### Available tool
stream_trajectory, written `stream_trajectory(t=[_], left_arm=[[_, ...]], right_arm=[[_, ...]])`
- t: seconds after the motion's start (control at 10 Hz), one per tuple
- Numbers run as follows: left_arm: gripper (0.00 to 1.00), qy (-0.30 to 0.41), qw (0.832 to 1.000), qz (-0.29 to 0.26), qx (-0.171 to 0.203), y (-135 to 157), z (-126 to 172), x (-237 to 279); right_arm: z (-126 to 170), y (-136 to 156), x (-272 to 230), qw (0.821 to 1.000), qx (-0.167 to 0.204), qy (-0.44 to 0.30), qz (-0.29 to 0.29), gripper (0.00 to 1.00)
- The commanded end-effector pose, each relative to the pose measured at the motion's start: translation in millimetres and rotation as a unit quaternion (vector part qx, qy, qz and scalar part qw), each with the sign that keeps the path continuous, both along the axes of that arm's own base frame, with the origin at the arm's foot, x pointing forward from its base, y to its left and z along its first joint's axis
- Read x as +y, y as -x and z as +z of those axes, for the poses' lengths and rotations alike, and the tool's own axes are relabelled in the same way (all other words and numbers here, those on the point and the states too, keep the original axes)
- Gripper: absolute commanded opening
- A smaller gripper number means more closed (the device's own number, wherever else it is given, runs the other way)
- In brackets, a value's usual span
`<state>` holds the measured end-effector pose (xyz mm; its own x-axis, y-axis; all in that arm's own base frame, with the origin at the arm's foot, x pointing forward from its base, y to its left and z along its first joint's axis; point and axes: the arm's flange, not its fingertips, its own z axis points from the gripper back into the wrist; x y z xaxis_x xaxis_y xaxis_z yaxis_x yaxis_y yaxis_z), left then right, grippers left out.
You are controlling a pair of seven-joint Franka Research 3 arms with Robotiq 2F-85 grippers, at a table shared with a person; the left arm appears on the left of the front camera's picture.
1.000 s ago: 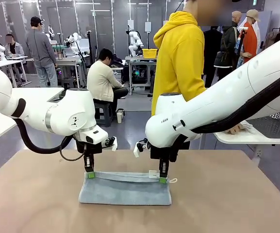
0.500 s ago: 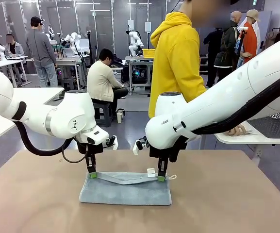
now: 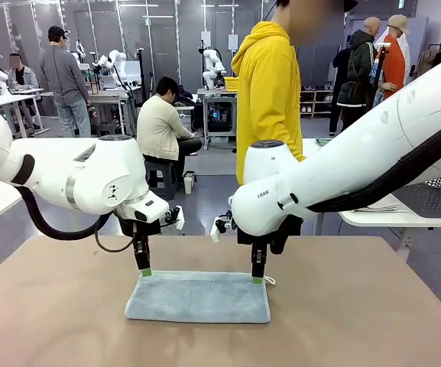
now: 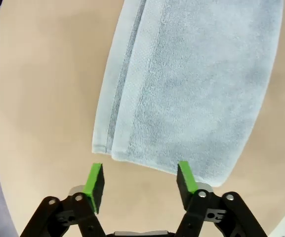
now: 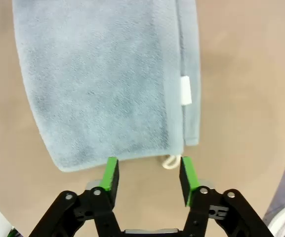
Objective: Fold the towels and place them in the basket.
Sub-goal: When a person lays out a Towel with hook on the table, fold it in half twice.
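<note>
The basket is a dark lattice shape on a white side table, well to the right of the towel. From the front view its inside cannot be seen, so what it holds cannot be told.

The pale blue-grey towel lies folded and flat on the brown table. The left gripper hangs over the towel's far left corner and the right gripper over its far right corner, both pointing straight down with their tips at the towel's far edge.

In the front view the fingers are seen edge-on, so their spread is hard to judge. The wrist views settle it. The left gripper has its green pads spread wide with nothing clamped between them, and the towel has its end edge just at their tips. The right gripper is likewise wide open and empty over the towel.

The wrist views also show the stacked layers along the towel's hemmed long edge, a white tag on that hem, and a small loop at the corner between the right pads. The front view alone shows a person in a yellow hoodie standing beyond the towel.
</note>
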<state>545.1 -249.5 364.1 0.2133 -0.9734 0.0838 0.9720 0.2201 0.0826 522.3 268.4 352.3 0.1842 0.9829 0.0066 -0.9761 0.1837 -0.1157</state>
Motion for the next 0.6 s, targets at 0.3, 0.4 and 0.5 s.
stream_trajectory(t=[0.3,0.4,0.5], left_arm=[[1.0,0.014,1.0,0.007,-0.024,32,10,19],[1.0,0.026,1.0,-0.003,-0.016,37,12,20],[1.0,-0.002,1.0,0.003,-0.013,21,11,11]], right_arm=[[12,24,-11,0.999,-0.013,-0.03,-0.022,1.0],[14,28,-15,0.999,-0.002,-0.026,-0.03,1.0],[11,11,-3,1.0,-0.013,-0.003,-0.013,1.0]])
